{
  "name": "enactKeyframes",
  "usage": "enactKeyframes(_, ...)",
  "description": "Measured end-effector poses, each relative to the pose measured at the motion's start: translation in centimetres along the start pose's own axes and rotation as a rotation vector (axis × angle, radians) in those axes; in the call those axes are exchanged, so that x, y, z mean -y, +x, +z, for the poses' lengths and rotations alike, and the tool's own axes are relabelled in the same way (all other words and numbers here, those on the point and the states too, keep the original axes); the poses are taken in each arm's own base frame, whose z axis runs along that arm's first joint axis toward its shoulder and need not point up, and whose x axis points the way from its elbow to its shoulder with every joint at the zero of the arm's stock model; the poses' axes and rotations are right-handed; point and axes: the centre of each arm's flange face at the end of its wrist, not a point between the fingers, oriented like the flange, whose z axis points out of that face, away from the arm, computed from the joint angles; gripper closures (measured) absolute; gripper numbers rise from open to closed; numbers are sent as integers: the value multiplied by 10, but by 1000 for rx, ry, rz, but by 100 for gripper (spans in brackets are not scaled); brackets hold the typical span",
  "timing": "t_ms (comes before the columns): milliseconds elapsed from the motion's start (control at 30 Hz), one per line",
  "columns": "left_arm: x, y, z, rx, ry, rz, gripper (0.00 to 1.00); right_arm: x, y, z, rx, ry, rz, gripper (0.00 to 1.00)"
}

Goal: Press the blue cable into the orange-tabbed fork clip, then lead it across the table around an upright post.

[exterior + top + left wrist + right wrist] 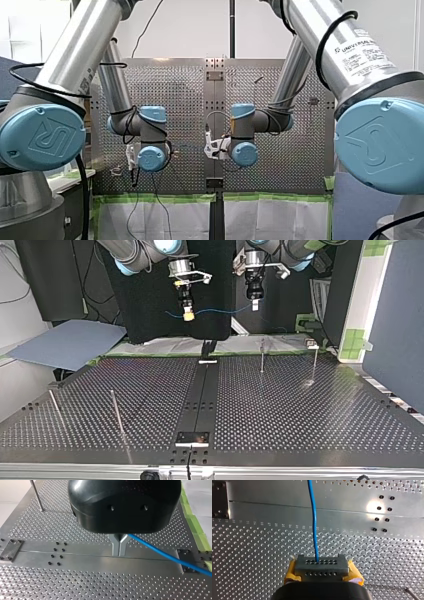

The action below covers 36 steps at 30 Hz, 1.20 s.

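The blue cable [220, 311] hangs stretched in the air between both grippers, well above the perforated table [280, 410]. In the top view my left gripper [255, 305], with metal fingers, is at the right and my right gripper [188, 316], with yellow pads, is at the left. In the left wrist view the metal fingers [119, 552] are shut on the blue cable [175, 559], which leaves to one side. In the right wrist view my right gripper [322, 565] is shut on the cable [314, 525], which runs straight ahead. No orange-tabbed clip shows.
Thin upright posts stand on the table: two at the top view's right [261, 356] [314, 365], two at its near left [118, 414] [56, 409]. A dark centre rail [202, 400] runs across the plate. Another post [37, 495] stands beyond my left gripper.
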Motion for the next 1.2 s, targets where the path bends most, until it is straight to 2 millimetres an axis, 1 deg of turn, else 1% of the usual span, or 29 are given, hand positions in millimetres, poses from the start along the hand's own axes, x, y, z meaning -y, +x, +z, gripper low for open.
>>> enactKeyframes(333,0,-1,0,2,0,0,100,0,-1,0,2,0,-1,100)
enactKeyframes(433,0,-1,0,2,0,0,100,4,-10,-7,32,10,-13,100)
enactKeyframes(667,0,-1,0,3,0,0,100,7,-46,-18,117,24,-38,100)
enactKeyframes(767,0,-1,0,3,0,0,100,8,-56,-21,137,26,-44,100)
enactKeyframes(1033,0,-1,0,2,0,0,100,8,-61,-22,146,27,-47,100)
enactKeyframes(1200,-6,-4,-3,-16,11,-8,100,8,-61,-23,146,27,-47,100)
